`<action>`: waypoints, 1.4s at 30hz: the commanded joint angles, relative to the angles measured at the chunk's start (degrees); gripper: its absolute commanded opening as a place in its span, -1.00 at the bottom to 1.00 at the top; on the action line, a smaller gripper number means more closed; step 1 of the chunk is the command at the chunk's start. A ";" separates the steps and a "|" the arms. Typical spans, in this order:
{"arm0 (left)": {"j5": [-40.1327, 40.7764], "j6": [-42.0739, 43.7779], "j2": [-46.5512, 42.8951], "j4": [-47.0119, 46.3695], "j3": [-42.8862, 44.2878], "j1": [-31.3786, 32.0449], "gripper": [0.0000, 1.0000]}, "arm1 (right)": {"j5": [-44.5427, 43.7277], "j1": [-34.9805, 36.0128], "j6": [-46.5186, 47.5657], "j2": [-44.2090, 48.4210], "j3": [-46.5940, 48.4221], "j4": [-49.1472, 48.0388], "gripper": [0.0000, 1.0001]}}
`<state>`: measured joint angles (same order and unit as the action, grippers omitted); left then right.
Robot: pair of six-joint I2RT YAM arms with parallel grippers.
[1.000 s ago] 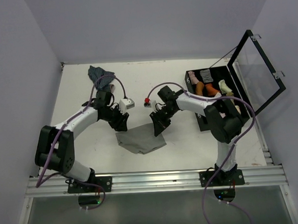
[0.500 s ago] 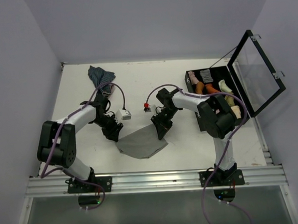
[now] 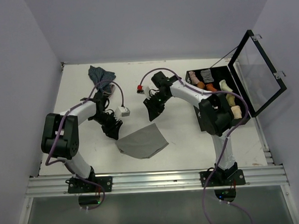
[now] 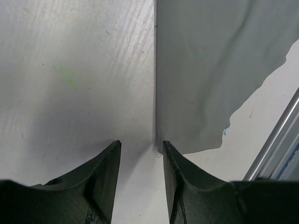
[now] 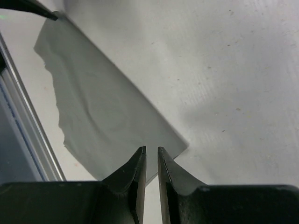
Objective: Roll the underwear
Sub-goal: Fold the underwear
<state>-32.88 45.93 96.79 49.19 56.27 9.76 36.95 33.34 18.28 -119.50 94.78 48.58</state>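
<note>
- Where we look down from above, the grey underwear (image 3: 142, 141) lies spread flat on the table (image 3: 191, 145), around the middle and toward the near edge.
- We see the left gripper (image 3: 113, 131) just beside its left corner, and the right gripper (image 3: 152, 113) just beyond its far edge.
- A striped cloth (image 3: 100, 74) lies far left, and an open black case (image 3: 210, 69) stands at the right.
- From the left wrist, we find the jaws moderately apart with bare table between them; the underwear's corner lies just beside one fingertip (image 4: 164, 144), unclamped.
- From the right wrist, we find the jaws drawn to a narrow slit, holding nothing; a corner of the underwear shows past the tips.
</note>
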 commanded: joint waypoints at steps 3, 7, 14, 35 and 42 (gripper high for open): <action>-3.68 -0.58 3.22 0.91 2.62 -0.09 -0.11 | -3.11 -0.12 -0.01 -5.29 4.70 -0.86 -0.59; -3.85 0.65 4.98 2.40 2.62 0.70 -0.14 | -4.16 -0.29 2.62 -7.32 4.98 -0.33 -0.58; -5.96 4.95 7.53 7.32 3.23 0.79 -0.15 | -3.11 -0.47 7.64 -7.59 3.83 1.96 -0.51; -1.75 1.00 12.80 3.28 9.01 0.79 -1.00 | -1.00 -3.37 9.07 -10.13 6.11 3.02 -1.00; 3.61 2.66 19.56 0.30 22.90 0.35 -1.00 | -0.91 -8.38 4.04 -12.59 9.80 1.87 -1.00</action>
<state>-34.59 46.54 112.90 56.36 73.43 10.85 36.34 26.68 24.99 -131.11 101.91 51.70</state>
